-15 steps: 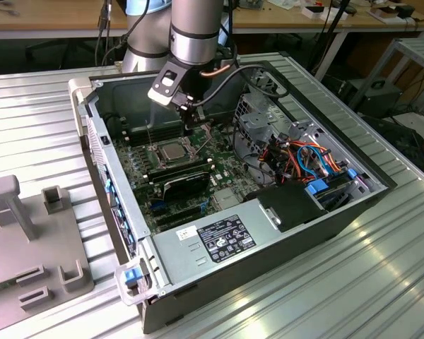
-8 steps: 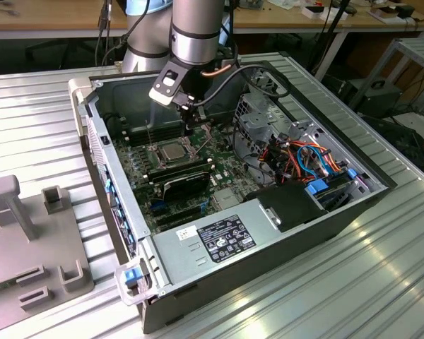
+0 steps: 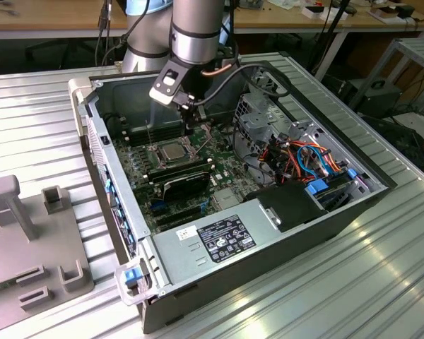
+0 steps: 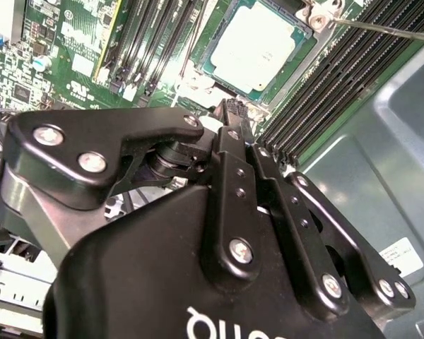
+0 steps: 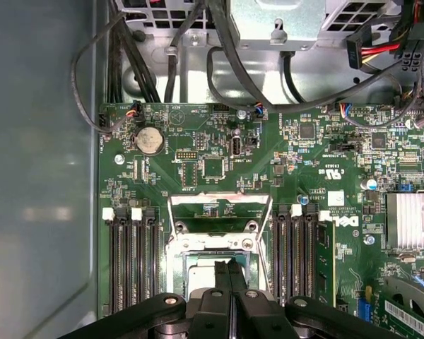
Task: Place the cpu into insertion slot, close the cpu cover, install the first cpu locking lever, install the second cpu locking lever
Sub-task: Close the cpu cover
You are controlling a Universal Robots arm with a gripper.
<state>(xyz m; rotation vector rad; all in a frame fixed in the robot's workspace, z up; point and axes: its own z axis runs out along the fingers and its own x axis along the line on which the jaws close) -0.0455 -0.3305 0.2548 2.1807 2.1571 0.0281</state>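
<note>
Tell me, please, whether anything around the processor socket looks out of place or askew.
One thing: the thin locking lever beside the cpu sticks out free over the memory slots in the second wrist view, not latched down. The cpu itself lies flat and square. The gripper hovers above it, shut.

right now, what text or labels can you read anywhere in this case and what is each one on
No text can be read with certainty.
On the power supply, a label: print too small.
On the gripper housing, white lettering: cut off at the edge.
On the motherboard, white print: too small.
On the case wall, a sticker: too small.
</note>
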